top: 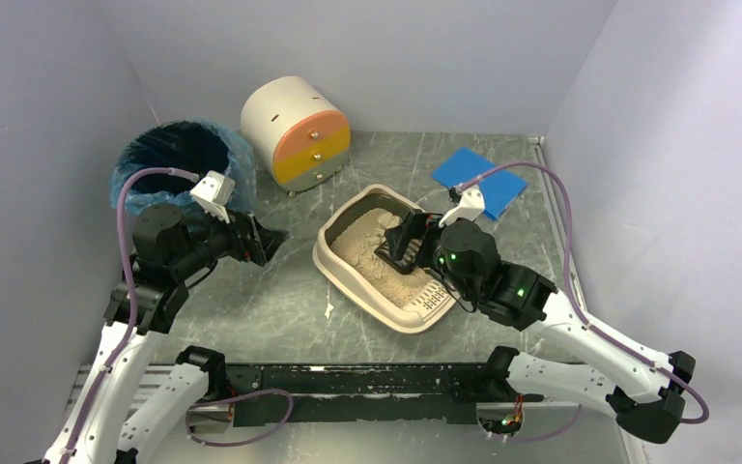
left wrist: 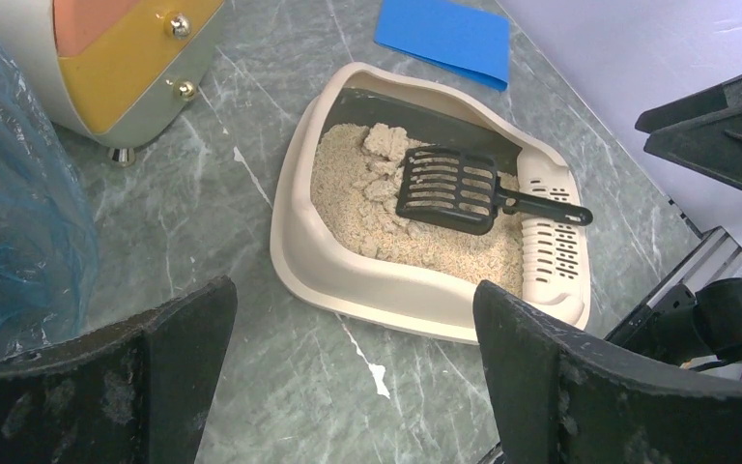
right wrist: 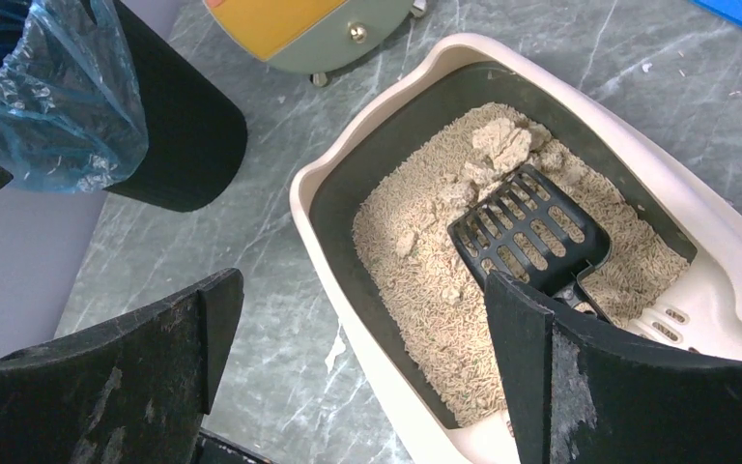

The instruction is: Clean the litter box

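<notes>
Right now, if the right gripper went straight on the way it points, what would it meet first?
Probably the litter in the litter box, straight ahead of the open right gripper. The black slotted scoop lies close beside that line. Depth is unclear.

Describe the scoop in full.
The scoop is black plastic, with a broad slotted head and a thin straight handle. It lies in the litter box, its head on the litter beside pale clumps, its handle reaching over the slotted ledge. Nothing grips it.
</notes>
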Motion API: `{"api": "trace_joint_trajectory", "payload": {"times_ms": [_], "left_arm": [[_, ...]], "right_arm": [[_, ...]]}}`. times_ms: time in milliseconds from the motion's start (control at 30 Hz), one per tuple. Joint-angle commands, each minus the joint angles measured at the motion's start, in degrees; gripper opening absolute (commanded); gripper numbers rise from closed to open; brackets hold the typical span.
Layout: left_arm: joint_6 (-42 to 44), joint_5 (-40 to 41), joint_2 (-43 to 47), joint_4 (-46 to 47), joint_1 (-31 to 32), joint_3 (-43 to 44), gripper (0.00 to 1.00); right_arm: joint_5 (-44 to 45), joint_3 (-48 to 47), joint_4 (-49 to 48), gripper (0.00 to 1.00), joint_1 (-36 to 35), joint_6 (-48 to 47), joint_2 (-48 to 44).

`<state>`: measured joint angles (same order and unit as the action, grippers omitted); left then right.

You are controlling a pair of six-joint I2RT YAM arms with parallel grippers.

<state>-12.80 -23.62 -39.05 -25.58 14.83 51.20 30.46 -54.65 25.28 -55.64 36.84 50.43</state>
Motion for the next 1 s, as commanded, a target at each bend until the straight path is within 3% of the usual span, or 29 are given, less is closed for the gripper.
{"api": "trace_joint_trajectory", "payload": {"times_ms": [0,367,700,967], "left_arm": [[0.3,0.0,0.3,-0.3,-0.2,-0.1,0.97],[-0.3,-1.7,0.5,0.9,-0.2,-1.5,0.97],[0.7,1.8,0.7,-0.4,-0.2,-1.8,0.97],[1.5,5.2,4.5,-0.1,-0.2,-4.8,0.96]], "right_arm": [[0.5,-1.3,-0.5,1.0,-0.2,-0.8,-1.6],[2.7,-0.8,-0.8,1.0,-0.2,-4.5,-1.6],[6.5,-0.8,0.7,0.99,-0.2,-24.5,3.2],[5.3,-0.9,6.7,0.82,-0.2,-39.8,8.9]]}}
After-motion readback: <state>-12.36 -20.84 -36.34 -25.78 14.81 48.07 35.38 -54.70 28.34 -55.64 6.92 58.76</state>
